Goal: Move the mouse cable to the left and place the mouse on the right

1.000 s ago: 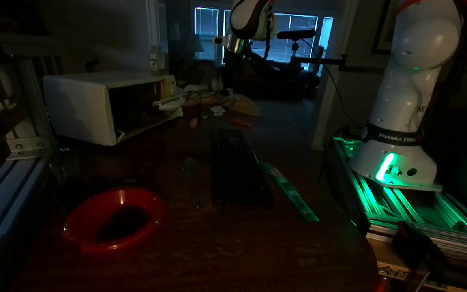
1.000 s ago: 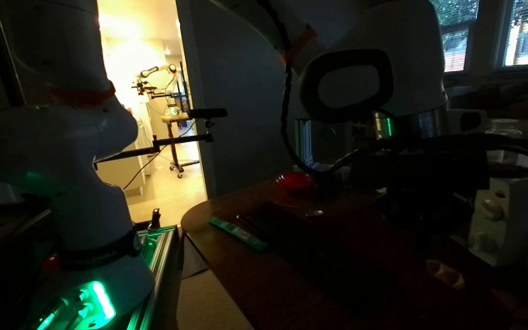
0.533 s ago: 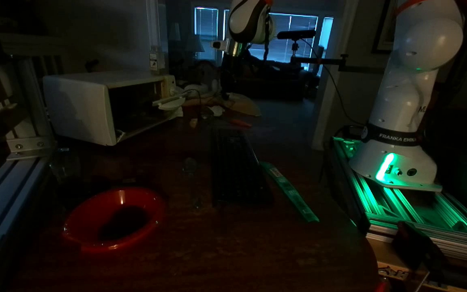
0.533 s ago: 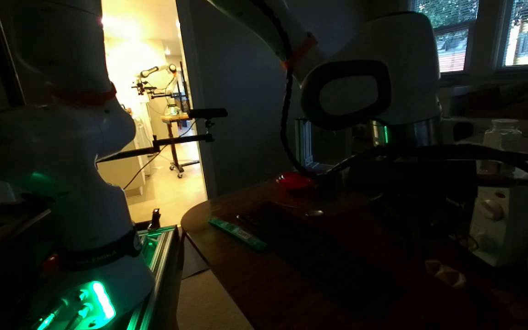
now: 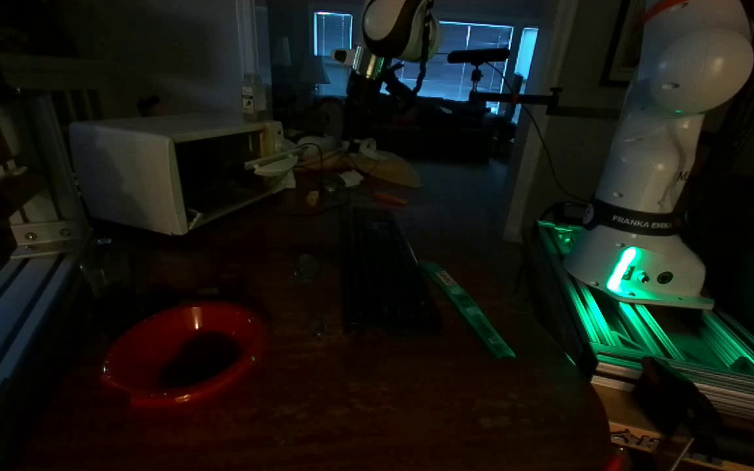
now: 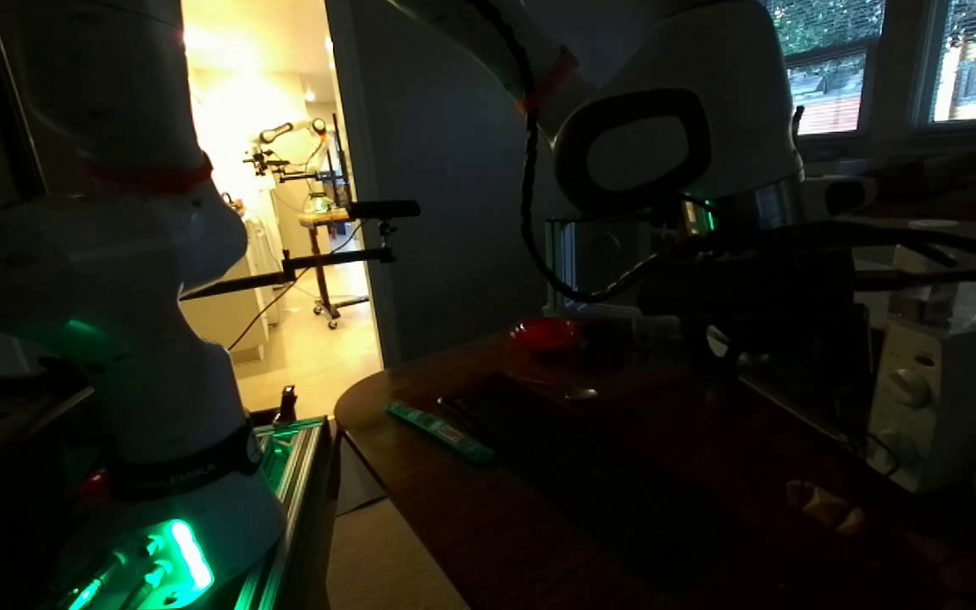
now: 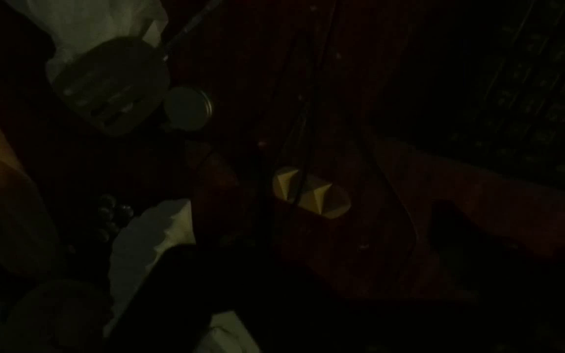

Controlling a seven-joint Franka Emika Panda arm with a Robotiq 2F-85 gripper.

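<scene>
My gripper shows as black outlines low in the wrist view (image 7: 351, 240), its dark fingers (image 7: 447, 223) standing apart with bare table between them. Open, it seems to hold nothing. A thin black cable (image 7: 318, 73) crosses a small pale wooden piece (image 7: 321, 196). To its right a dark line (image 7: 405, 208), perhaps more of that cable, curves toward the gap between the fingers. Beyond the far end of the keyboard (image 5: 387, 275), the hand (image 5: 354, 127) hangs above the tabletop in an exterior view. In this darkness I cannot make out the mouse; it is hidden or out of view.
A white oven-like box (image 5: 122, 170) stands near the hand. A slotted spatula (image 7: 115, 88) and a round lid (image 7: 187, 109) lie close by. The red bowl (image 5: 122, 376) and a green packet (image 5: 472, 311) sit farther along the table.
The hand dips slightly, then rises and shifts away from the robot's base, toward the white box in an exterior view. The keyboard, bowl and green packet stay put.
</scene>
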